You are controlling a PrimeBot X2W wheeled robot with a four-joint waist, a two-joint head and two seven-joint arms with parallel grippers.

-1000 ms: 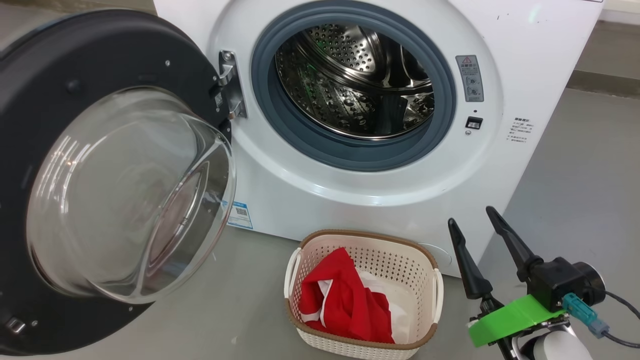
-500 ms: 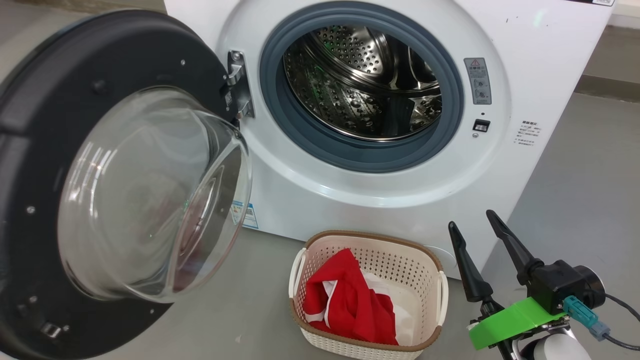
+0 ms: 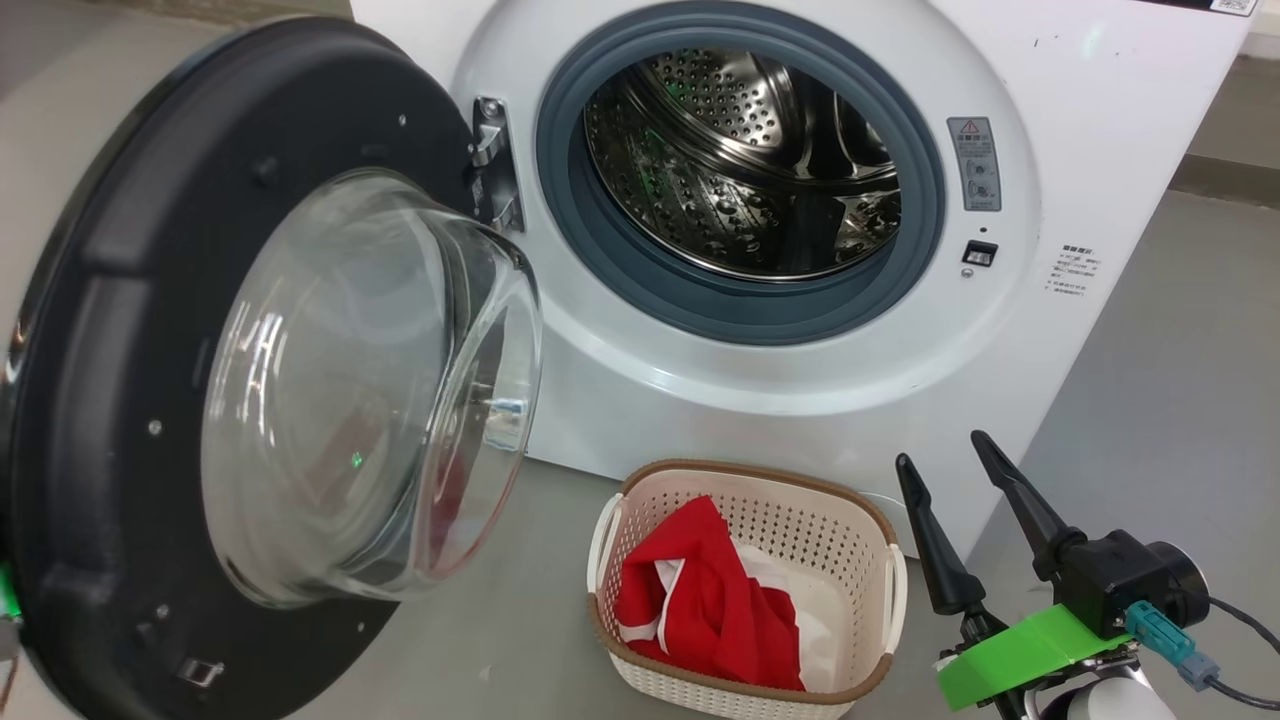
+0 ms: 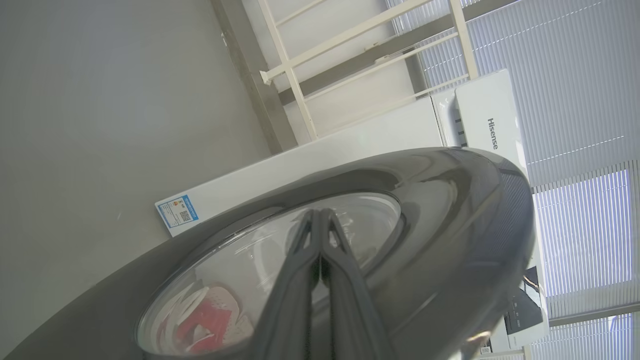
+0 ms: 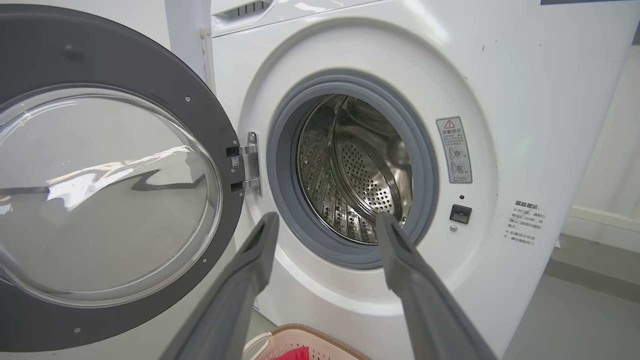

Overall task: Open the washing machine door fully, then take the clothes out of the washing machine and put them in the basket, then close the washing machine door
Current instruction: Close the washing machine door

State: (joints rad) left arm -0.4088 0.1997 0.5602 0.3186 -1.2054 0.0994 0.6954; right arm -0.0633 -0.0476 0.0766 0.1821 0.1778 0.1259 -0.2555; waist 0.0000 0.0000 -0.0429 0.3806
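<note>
The washing machine (image 3: 700, 400) stands with its steel drum (image 3: 740, 160) bare. The black washing machine door (image 3: 120, 300) hangs half open on its left hinge, its glass bowl (image 3: 370, 390) bulging towards the opening. The red clothes (image 3: 710, 590) lie in the basket (image 3: 760, 480) on the floor in front of the machine. My right gripper (image 3: 942, 448) is open and holds nothing, right of the basket. In the left wrist view my left gripper (image 4: 316, 212) is shut, its tips at the door's (image 4: 450, 200) glossy outer face. Through the glass the clothes (image 4: 200, 325) show red.
Grey floor (image 3: 1150, 350) stretches right of the machine. In the right wrist view the open gripper (image 5: 326, 216) faces the drum opening (image 5: 360, 170), with the basket's rim (image 5: 310, 332) just below. A white rail (image 4: 300, 65) and window blinds (image 4: 575, 75) stand behind the machine.
The door has swung right, towards the machine's opening, and now shows more edge-on. The head camera has shifted a little. My right gripper stays where it was, still open.
</note>
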